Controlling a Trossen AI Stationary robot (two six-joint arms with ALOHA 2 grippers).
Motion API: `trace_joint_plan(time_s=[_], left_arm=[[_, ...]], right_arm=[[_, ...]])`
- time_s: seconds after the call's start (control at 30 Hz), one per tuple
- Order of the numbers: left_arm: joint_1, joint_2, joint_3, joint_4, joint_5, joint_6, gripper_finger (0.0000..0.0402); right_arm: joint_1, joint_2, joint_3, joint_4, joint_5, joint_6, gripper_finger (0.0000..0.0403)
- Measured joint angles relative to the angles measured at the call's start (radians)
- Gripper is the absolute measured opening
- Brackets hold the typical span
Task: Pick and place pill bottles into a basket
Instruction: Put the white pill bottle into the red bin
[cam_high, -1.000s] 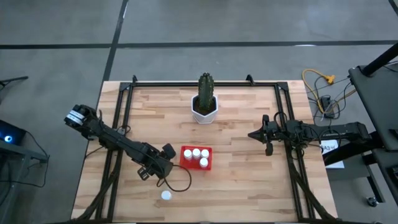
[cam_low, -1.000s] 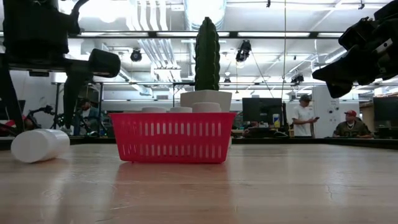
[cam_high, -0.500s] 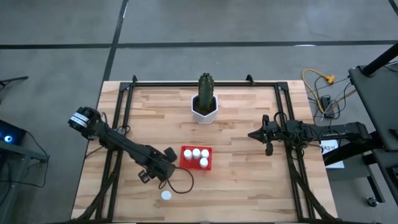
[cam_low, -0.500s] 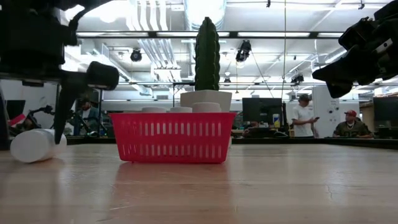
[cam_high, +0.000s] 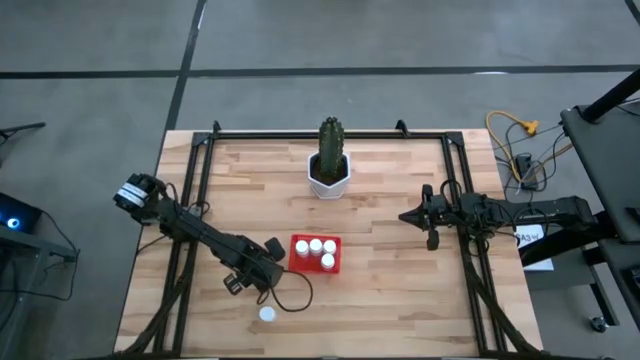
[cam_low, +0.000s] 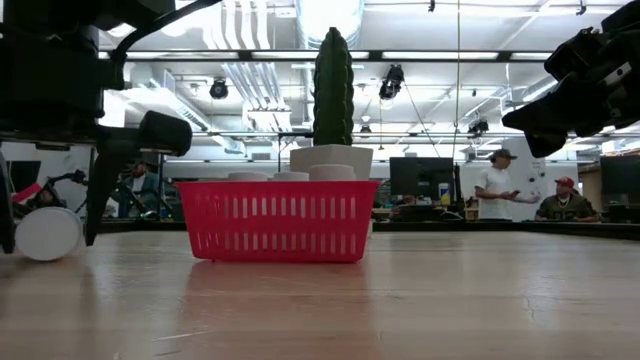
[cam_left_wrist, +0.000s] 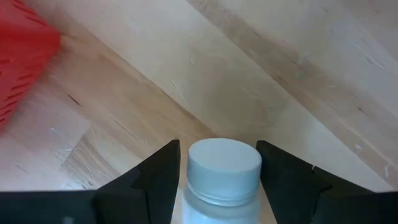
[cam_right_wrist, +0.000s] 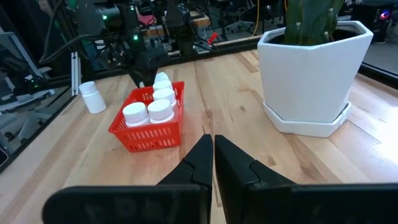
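Observation:
One white pill bottle (cam_left_wrist: 222, 177) stands upright on the table near its front edge; it also shows in the high view (cam_high: 267, 314); another lies low and round in the low view (cam_low: 45, 233). My left gripper (cam_left_wrist: 217, 152) is open, slanting down over the lying bottle with one finger on each side, the cap pointing toward the gripper's camera. The red basket (cam_high: 299, 263) stands mid-table with several capped bottles (cam_high: 315, 246) upright in it. My right gripper (cam_right_wrist: 213, 155) is shut and empty, high at the table's right (cam_high: 404, 215). My left gripper has its two fingers (cam_left_wrist: 163, 171) close beside the lying bottle's body, just behind the cap (cam_left_wrist: 224, 158), coming slanting down from the far left. I cannot tell whether the fingers touch the bottle. The bottle rests on the table.
A white hexagonal pot with a cactus (cam_high: 328, 172) stands at the far middle of the table, behind the basket. A dark cable on the left arm loops in the air above the table. People show in the room beyond the table.
My left gripper has gone down and toward the table's near edge, and its open fingers now stand on either side of the lying bottle. In the low view the bottle showed its long side before and now shows as a round shape between the fingers.

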Motion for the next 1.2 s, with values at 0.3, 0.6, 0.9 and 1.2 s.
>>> trace_joint_plan(time_s=[0.3,0.6,0.9,1.2], left_arm=[[0.0,0.0,0.0,-0.005,0.0,-0.002,0.014],[0.0,-0.012,0.008,0.002,-0.001,-0.035,0.014],[-0.007,-0.112,0.007,0.111,-0.037,-0.081,0.014],[-0.015,-0.234,-0.007,0.169,-0.193,-0.149,0.014]], right_arm=[[0.0,0.0,0.0,0.0,0.0,0.0,0.0009],[0.0,0.0,0.0,0.0,0.0,0.0,0.0009],[0.0,0.0,0.0,0.0,0.0,0.0,0.0009],[0.0,0.0,0.0,0.0,0.0,0.0,0.0009]])
